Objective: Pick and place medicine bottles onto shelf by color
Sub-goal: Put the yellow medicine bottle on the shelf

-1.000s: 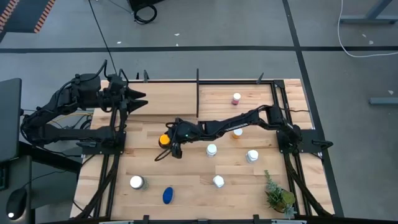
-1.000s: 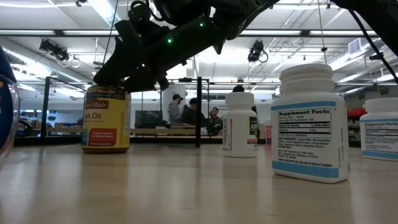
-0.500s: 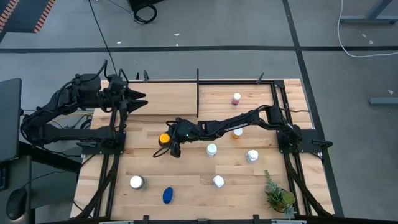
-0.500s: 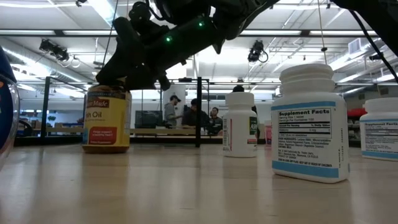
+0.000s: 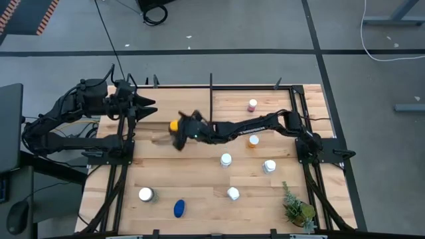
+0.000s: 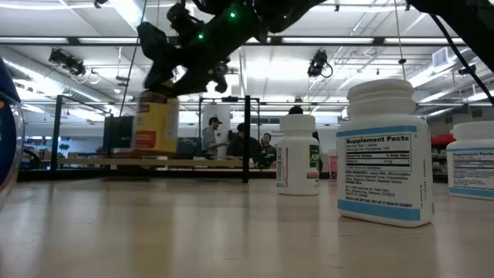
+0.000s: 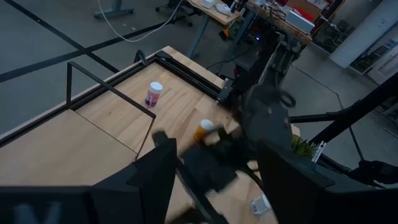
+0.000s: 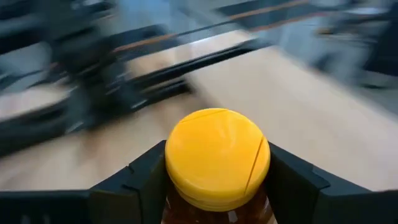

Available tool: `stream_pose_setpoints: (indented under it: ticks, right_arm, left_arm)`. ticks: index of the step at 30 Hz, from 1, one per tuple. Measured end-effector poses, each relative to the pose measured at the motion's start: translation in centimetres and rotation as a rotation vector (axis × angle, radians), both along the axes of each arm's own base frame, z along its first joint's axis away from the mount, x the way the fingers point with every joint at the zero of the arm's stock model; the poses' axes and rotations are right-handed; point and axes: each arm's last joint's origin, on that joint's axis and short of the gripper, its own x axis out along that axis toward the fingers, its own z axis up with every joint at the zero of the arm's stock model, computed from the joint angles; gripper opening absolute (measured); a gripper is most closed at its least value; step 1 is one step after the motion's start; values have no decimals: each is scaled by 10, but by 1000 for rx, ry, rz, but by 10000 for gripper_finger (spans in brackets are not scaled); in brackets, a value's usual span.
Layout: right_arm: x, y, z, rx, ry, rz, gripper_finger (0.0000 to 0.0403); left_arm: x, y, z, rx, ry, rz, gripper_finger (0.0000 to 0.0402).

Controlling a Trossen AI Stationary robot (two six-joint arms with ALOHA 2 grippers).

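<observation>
The amber yellow-capped bottle (image 5: 174,125) hangs clear of the table (image 5: 199,179), near the left shelf (image 5: 179,99) bay, the right gripper (image 8: 214,186) pinching it just below the cap. We judge it rigid, smooth and the heaviest bottle here, so a neck hold suits. The low view blurs it; its tilt seems slight. The left gripper (image 5: 147,106), spread, waits left.
</observation>
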Motion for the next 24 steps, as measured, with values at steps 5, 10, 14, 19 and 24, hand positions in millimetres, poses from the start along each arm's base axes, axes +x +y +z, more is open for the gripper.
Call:
stream_pose_setpoints:
  ticks: [5, 10, 14, 19, 24]
  right_arm:
    - [-2, -19, 28, -44, 32, -204, 225]
    - [-16, -38, 31, 16, 125, -407, 226]
    - [-29, -51, 20, 132, 166, -536, 227]
    - [-29, -58, 21, 127, 135, -573, 227]
    - [-27, -66, 24, 135, 78, -603, 228]
  left_arm:
    - [-5, -2, 1, 17, -11, -4, 227]
    - [-12, -3, 2, 65, -13, -18, 221]
    - [-17, -5, 4, 83, -24, -21, 220]
    - [-22, -7, 5, 97, -36, -23, 218]
    - [-24, -7, 5, 108, -38, -26, 219]
